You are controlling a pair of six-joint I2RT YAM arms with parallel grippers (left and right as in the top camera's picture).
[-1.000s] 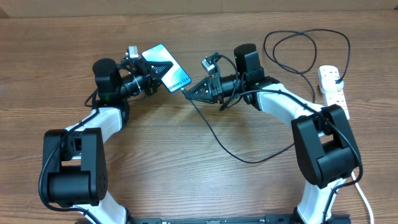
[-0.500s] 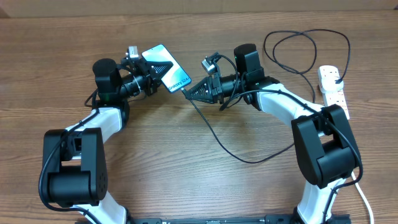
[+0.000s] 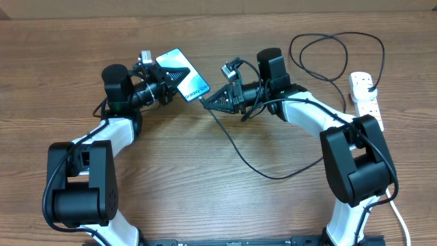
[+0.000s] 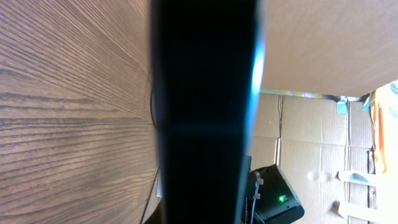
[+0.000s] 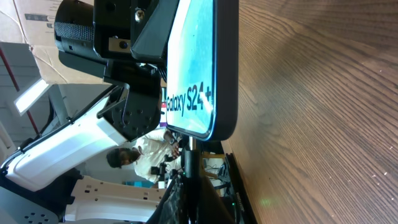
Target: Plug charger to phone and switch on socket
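My left gripper (image 3: 169, 80) is shut on the phone (image 3: 184, 74), a slim smartphone with a light blue screen and dark text, held tilted above the table. Its dark edge fills the left wrist view (image 4: 205, 112). In the right wrist view the phone (image 5: 196, 68) shows "Galaxy S24+". My right gripper (image 3: 208, 100) is shut on the charger's connector end (image 5: 191, 158), whose tip meets the phone's lower end. The black charger cable (image 3: 266, 171) loops over the table to its plug (image 3: 369, 87) in the socket (image 3: 364, 96), a white power strip at the right.
The charger cable coils behind the right arm at the back right (image 3: 328, 55). The power strip's thick white cord (image 3: 399, 219) runs down the right edge. Cardboard boxes (image 4: 323, 143) stand beyond the table.
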